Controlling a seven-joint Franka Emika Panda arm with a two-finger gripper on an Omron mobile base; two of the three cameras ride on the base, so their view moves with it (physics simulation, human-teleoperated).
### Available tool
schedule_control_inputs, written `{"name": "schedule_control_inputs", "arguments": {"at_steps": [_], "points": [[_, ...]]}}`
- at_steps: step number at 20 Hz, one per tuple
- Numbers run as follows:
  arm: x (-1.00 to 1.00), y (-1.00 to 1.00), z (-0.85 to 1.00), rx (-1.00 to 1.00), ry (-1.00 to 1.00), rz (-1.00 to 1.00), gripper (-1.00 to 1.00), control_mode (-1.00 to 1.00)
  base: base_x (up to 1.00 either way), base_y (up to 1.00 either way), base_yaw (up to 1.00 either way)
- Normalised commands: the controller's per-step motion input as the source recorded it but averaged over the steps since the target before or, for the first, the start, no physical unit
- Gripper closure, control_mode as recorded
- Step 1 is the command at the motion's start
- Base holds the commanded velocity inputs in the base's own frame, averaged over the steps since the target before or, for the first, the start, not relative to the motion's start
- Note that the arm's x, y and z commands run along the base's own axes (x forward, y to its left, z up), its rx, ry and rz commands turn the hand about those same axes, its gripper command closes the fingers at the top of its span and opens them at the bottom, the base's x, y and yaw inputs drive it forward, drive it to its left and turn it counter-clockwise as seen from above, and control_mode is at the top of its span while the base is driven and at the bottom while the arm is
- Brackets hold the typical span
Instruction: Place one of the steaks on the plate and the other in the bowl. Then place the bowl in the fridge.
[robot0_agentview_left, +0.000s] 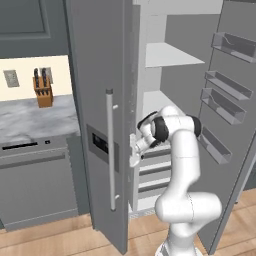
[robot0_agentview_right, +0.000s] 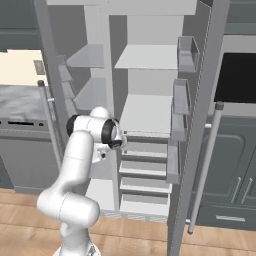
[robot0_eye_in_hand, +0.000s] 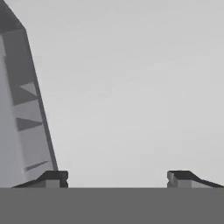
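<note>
Gripper (robot0_eye_in_hand: 117, 178) at the open fridge (robot0_agentview_left: 170, 55), fingers spread and empty.
The arm's hand sits at the left door's (robot0_agentview_left: 100, 75) inner edge (fingertips wide apart, facing a plain grey surface); beyond, pale bare shelves (robot0_agentview_right: 150, 56) and door bins (robot0_agentview_left: 227, 90).

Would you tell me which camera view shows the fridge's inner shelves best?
The right base view: it looks straight into the open fridge, showing its pale shelves and lower drawers. The left base view shows shelves partly behind the near door. The hand view gives a plain grey surface with a few ledges at left.
</note>
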Motion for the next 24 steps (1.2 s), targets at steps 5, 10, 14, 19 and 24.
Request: {"name": "schedule_control_inputs", "arguments": {"at_steps": [5,10,14,19,24], "points": [[-0.7,0.81,0.35,-0.08,-0.07,-0.05,-1.0,-1.0,0.0,0.0,0.0],[-0.86,0.9,0.43,-0.11,-0.11,-0.06,-1.0,-1.0,0.0,0.0,0.0],[-0.59,0.44,0.19,-0.1,-0.07,-0.06,-1.0,-1.0,0.0,0.0,0.0],[0.17,-0.42,0.1,-0.16,0.01,-0.02,-1.0,-1.0,0.0,0.0,0.0],[0.31,-0.98,0.09,-0.34,0.0,0.0,-1.0,-1.0,0.0,0.0,0.0]]}}
